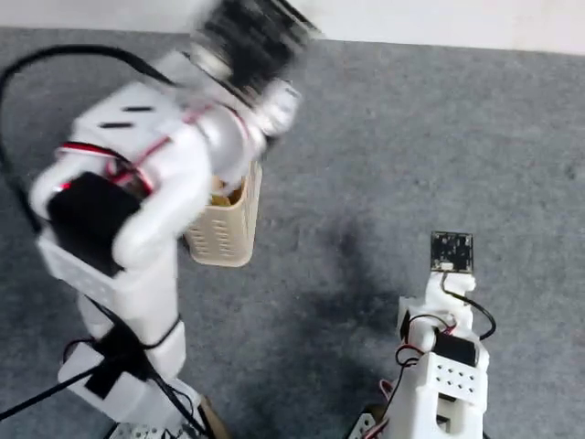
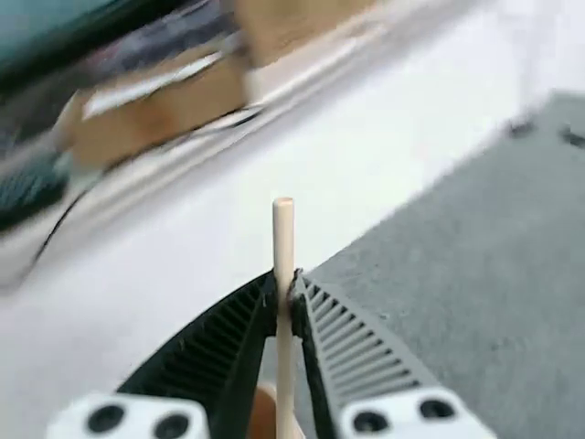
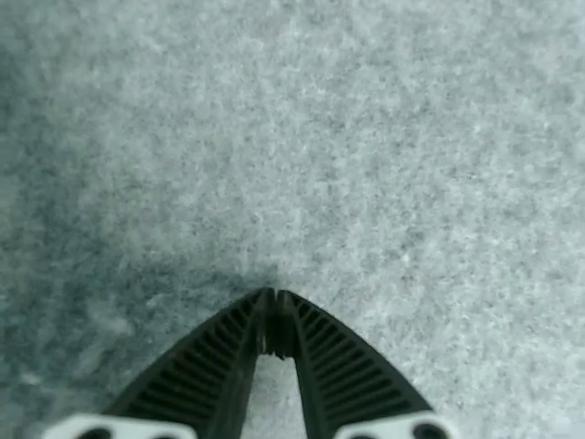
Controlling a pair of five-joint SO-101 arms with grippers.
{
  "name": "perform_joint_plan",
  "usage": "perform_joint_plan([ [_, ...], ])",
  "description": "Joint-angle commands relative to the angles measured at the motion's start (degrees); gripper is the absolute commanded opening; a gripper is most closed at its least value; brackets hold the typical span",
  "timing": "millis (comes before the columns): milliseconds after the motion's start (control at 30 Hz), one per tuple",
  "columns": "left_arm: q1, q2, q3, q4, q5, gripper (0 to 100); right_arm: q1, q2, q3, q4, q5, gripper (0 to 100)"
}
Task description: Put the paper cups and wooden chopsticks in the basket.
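In the left wrist view my left gripper (image 2: 285,291) is shut on a wooden chopstick (image 2: 283,240) that stands up between its black ridged fingers. In the high view the left arm (image 1: 155,174) rises over the beige slotted basket (image 1: 227,230), hiding most of its opening; something pale tan shows inside the rim. My right gripper (image 3: 271,302) is shut with nothing in it, hanging over bare grey carpet. The right arm (image 1: 443,357) sits folded at the lower right of the high view.
Grey carpet (image 1: 411,146) covers the table around the basket. A white wall edge (image 1: 439,23) runs along the far side. Black cables (image 1: 55,64) loop near the left arm's base.
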State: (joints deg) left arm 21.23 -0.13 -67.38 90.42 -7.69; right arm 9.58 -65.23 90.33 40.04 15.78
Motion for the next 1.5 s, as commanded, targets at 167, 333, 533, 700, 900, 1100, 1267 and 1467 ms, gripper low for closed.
perform_joint_plan([
  [167,-11.12,-1.36,-1.54,-0.97,19.52,0,-1.71,-0.57,-0.22,-1.01,0.53,2.2],
  [333,-12.26,-0.75,1.19,-0.53,19.6,0,-1.71,-0.57,-0.22,-1.01,0.53,2.2],
  [533,-13.93,-0.75,10.15,-2.11,19.43,0,-1.71,-0.57,-0.22,-1.01,0.53,2.2],
  [700,-14.37,-1.01,18.15,-7.3,19.43,0,-1.71,-0.57,-0.22,-1.01,0.62,2.2],
  [900,-11.47,-0.92,14.29,-13.8,14.24,0,-1.89,-0.57,-0.22,-1.01,0.62,2.2],
  [1100,-9.98,-0.66,13.23,-14.15,12.04,0,-1.89,-0.57,-0.22,-1.01,0.62,2.2],
  [1267,-9.98,-0.75,17.54,-16.09,12.04,0,-1.89,-0.57,-0.22,-1.01,0.62,2.2],
  [1467,-12.26,-0.75,24.4,-19.16,11.96,7,-1.89,-0.57,0.48,-1.01,0.7,2.2],
])
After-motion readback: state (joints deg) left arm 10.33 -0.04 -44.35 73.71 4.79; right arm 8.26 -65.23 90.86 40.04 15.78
